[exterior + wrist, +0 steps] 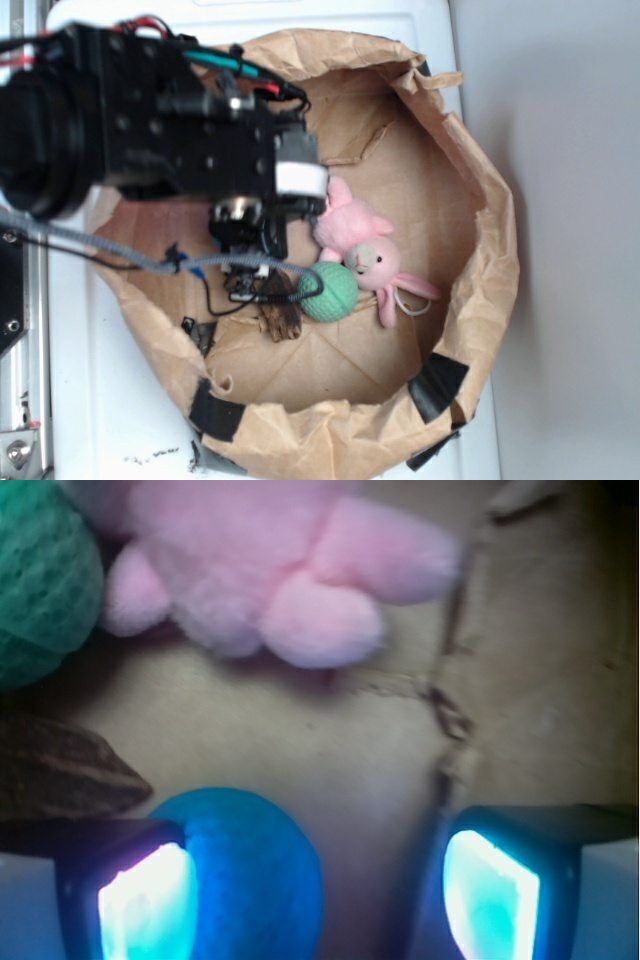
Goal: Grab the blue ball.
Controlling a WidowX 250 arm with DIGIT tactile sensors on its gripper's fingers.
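**Open tool low in the bag, blue ball against one finger**

The crumpled brown paper bag [480, 200], rolled down into a shallow basin and patched with black tape, takes up most of the white surface [90, 400]. The black robot arm [130, 110] reaches in from the left side of the exterior view and hides the middle of the bag floor beneath it.

In the wrist view the tool [315, 880] stands wide open, its two pads lit a pale cyan, with a broad gap of bare paper between them. It grips nothing. The blue ball [255, 875] sits inside that gap, pressed close against the finger on the left of the picture [140, 905] and well apart from the finger on the right. Whether ball and pad truly touch cannot be told.

The ball itself is a plain, saturated blue, smooth and matte, resting on the bag floor; only its upper part shows, the rest cut off by the frame edge. In the exterior view it is hidden under the arm.

A pink plush bunny [360, 245] lies near the tool. The mint-green textured ball [328, 292] rests just beside the bunny, and a dark brown object [280, 315] lies beside the green ball.
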